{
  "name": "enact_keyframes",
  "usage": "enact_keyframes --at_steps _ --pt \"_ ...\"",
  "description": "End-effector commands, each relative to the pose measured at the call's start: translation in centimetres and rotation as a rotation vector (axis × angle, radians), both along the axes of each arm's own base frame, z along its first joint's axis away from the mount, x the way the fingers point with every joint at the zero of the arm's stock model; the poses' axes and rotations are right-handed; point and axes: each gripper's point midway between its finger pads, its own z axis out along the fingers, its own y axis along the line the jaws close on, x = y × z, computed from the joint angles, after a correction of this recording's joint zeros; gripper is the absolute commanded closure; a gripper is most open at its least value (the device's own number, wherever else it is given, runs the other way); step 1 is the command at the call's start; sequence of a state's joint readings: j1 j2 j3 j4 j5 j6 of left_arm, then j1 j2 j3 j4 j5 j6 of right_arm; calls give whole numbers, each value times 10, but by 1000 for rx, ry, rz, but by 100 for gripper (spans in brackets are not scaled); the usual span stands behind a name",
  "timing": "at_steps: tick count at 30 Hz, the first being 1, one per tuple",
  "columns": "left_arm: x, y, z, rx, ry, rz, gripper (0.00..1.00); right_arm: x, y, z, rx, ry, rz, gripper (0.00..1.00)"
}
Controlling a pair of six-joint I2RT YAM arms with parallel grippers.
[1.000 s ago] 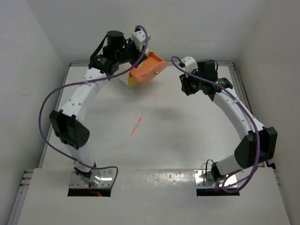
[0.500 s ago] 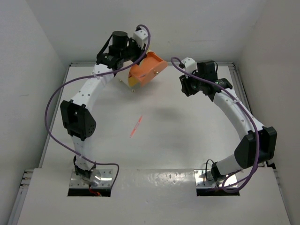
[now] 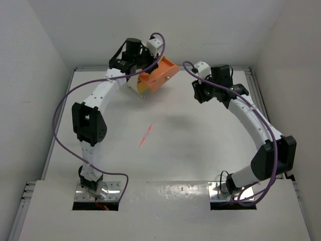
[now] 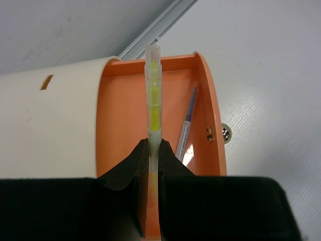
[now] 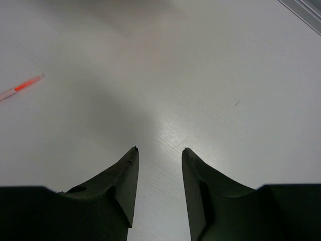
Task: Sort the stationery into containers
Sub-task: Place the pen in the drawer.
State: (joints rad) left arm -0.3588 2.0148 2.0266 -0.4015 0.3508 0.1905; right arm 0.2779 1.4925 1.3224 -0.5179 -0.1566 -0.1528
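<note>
My left gripper (image 4: pixel 154 145) is shut on a thin yellow pen (image 4: pixel 153 95) and holds it lengthwise over the open orange drawer (image 4: pixel 120 115) of the cream-white round cabinet (image 4: pixel 45 125). A blue pen (image 4: pixel 186 125) lies inside the drawer against its right wall. In the top view the left gripper (image 3: pixel 142 65) hangs over the drawer (image 3: pixel 159 75) at the back of the table. My right gripper (image 5: pixel 159 150) is open and empty above bare table, right of the drawer in the top view (image 3: pixel 200 93). A pink pen (image 3: pixel 145 135) lies loose mid-table and also shows in the right wrist view (image 5: pixel 20 88).
The drawer's small metal knob (image 4: pixel 226 133) sticks out toward the table. White walls close in the table on three sides, with a metal rail (image 3: pixel 251 75) along the back right edge. Purple cables loop off both arms.
My left arm has moved down, bringing its gripper lower over the orange drawer with the yellow pen. The right arm and the pink pen have not moved.
</note>
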Motion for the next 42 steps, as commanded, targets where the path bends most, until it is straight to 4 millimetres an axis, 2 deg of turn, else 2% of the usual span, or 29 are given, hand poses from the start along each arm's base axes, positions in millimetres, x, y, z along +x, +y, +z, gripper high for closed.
enact_keyframes --at_steps 1,4,12,14,15,16,17,19,22,23,24,26,27,28,29,30,31,32,33,34,35,36,37,38,39,42 --pt "6 2 3 25 -9 3 99 5 0 11 9 -38 -8 60" --pt "7 2 -7 45 21 8 99 6 0 11 9 -39 -8 59" --pt "8 7 -14 91 45 35 98 9 2 11 19 -36 -9 58" --pt "7 7 -15 94 52 35 91 9 2 11 18 -34 -8 58" --pt "7 8 -13 92 49 35 84 10 2 12 18 -35 -10 58" --pt "6 7 -11 90 48 37 65 10 2 12 17 -37 -9 58" --pt "5 7 -8 87 42 37 58 10 2 12 20 -38 -9 57" --pt "5 8 2 74 23 41 44 10 2 13 22 -37 -8 57" --pt "4 8 41 20 -32 59 35 9 3 13 26 -36 -8 57" --pt "0 8 70 -19 -67 71 35 9 3 13 27 -35 -9 57" --pt "-3 10 85 -39 -84 80 36 8 3 13 29 -31 -10 57" --pt "-22 17 114 -67 -111 87 37 9 3 13 32 -30 -14 57" --pt "-31 20 119 -68 -110 87 38 8 3 14 32 -31 -18 57" --pt "-40 23 113 -60 -88 88 38 7 3 14 35 -31 -18 57" --pt "-61 31 130 -72 -107 87 39 7 2 14 35 -31 -22 57" --pt "-72 33 89 -29 -20 68 41 5 1 14 41 -29 -31 57" --pt "-82 36 76 -13 11 63 42 4 2 13 43 -26 -34 57" --pt "-102 44 82 -15 1 60 42 4 2 13 48 -26 -38 57" --pt "-114 47 43 33 84 52 42 2 2 9 59 -12 -46 57" --pt "-125 51 31 48 113 46 43 1 2 9 67 -9 -52 57" --pt "-139 56 28 51 122 43 43 2 1 9 73 -8 -62 57" --pt "-156 57 -10 82 207 17 42 1 2 8 86 -1 -70 57" --pt "-169 59 -16 88 215 -7 42 1 0 8 91 3 -79 56" --pt "-179 60 -30 108 242 -17 43 2 -1 10 97 1 -84 56" --pt "-194 59 -61 148 299 -20 42 3 -2 11 105 3 -93 56" --pt "-213 56 -80 174 309 -31 43 3 -7 13 114 7 -111 56"
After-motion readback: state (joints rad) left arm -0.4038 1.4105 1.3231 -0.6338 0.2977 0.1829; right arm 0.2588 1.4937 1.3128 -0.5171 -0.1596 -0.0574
